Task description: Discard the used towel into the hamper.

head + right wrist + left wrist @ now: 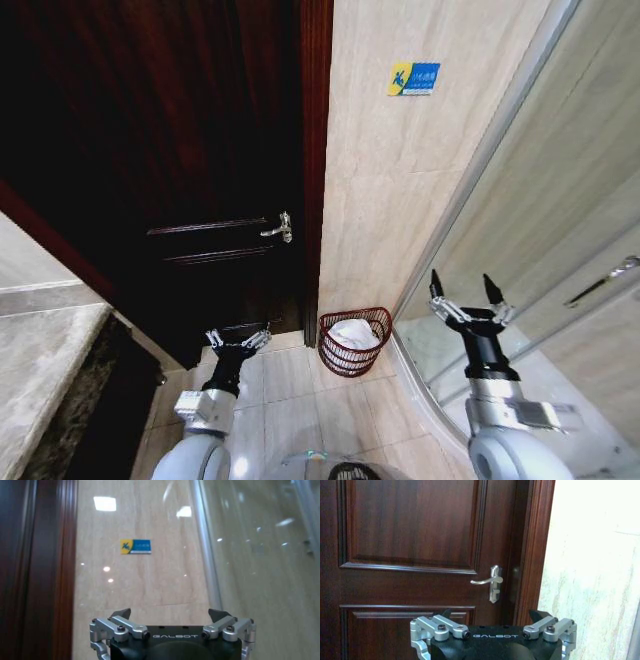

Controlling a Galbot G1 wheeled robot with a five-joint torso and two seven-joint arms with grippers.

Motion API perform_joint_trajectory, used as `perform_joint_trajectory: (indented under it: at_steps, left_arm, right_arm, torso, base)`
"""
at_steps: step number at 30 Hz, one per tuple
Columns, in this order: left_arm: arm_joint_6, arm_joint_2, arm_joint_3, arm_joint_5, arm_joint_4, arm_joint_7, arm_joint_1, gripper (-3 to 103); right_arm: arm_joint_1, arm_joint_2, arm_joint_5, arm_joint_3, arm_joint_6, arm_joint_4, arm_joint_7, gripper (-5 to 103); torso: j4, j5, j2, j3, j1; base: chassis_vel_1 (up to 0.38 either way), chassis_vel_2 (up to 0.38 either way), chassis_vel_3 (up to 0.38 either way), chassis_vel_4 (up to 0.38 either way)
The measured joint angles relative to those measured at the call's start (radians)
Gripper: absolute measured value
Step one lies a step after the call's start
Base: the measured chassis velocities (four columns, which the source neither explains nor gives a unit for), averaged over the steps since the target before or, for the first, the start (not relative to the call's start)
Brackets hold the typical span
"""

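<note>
1. Hamper (354, 343): on the tiled floor in the corner, at the foot of the beige tiled wall (400, 180), between the dark wooden door (180, 150) and the glass shower enclosure (540, 230).
2. Towel (352, 333): white, crumpled, inside the hamper, filling its upper part up to about rim level.
3. Left gripper (238, 339): raised in front of the door's lower panel, left of the hamper and apart from it; fingers spread wide, nothing between them.
4. Same gripper in the left wrist view (491, 614): facing the door, below the silver lever handle (490, 581); both fingertips well apart, empty.
5. Right gripper (466, 289): held up in front of the glass enclosure, right of the hamper and clear of it; fingers wide open, holding nothing.
6. Same gripper in the right wrist view (170, 612): aimed at the beige wall, under a small blue and yellow sign (135, 546); metal frame of the enclosure (207, 555) running upward just beside it.
</note>
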Motion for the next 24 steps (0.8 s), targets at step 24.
perform_joint_trajectory:
  at_steps: [24]
  left_arm:
    - [0.000, 0.000, 0.000, 0.000, 0.000, 0.000, 0.000, 100]
  right_arm:
    - [0.023, 0.001, -0.056, 0.015, 0.097, -0.003, 0.046, 100]
  torso:
    - [0.0001, 0.0000, 0.000, 0.000, 0.000]
  base:
    - [0.000, 0.000, 0.000, 0.000]
